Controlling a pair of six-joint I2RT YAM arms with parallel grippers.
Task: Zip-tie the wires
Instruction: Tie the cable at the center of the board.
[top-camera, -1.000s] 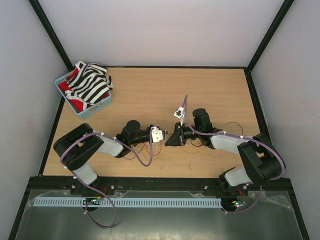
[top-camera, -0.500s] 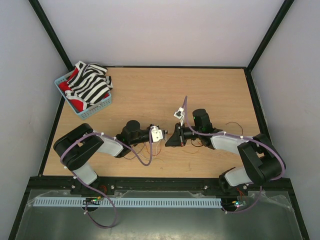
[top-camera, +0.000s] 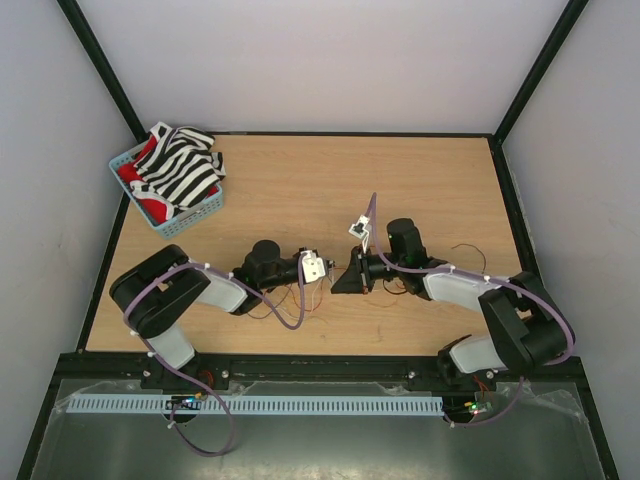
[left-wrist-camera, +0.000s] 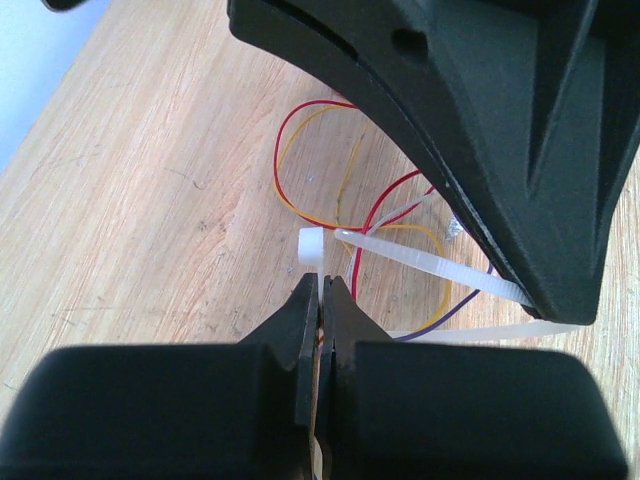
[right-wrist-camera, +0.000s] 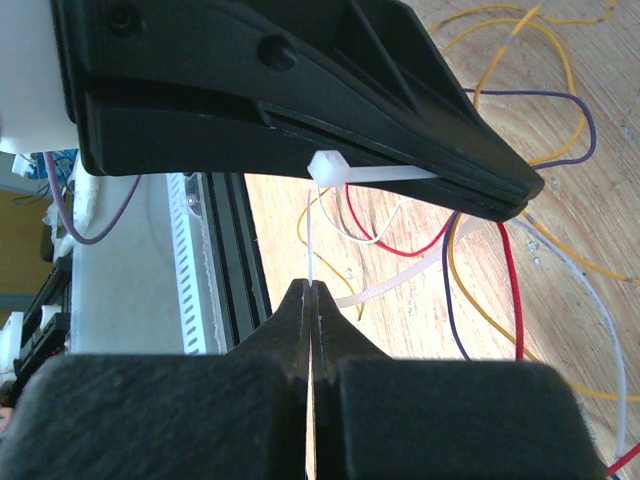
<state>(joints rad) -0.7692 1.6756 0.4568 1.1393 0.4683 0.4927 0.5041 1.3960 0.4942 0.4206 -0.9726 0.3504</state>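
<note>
The left arm is reaching rightward, low over the bench (top-camera: 300, 180), with its elbow folded back near the front left corner and its forearm running almost level. The right arm is mirroring it from the other side, elbow bent near the front right corner and forearm stretching leftward. The two are meeting tip to tip a little in front of the bench's middle.

The left hand (left-wrist-camera: 322, 292) is pinching the zip tie (left-wrist-camera: 420, 262) just under its square head, with its jaws pressed together on the thin strip. The strap is running from beside that head across to the underside of the right hand (right-wrist-camera: 312, 293). From its own wrist camera, the right hand is squeezing a thin pale stretch of the strip that is rising straight up toward the head, and its jaws are closed with no gap showing.

The wires (right-wrist-camera: 508, 285) are lying in loose red, orange, purple and white loops on the bench directly beneath both hands. Whether the strap is passing around them cannot be told.

At the far left corner, a blue basket (top-camera: 200, 212) is holding a striped cloth (top-camera: 180, 165), well apart from the arms.
</note>
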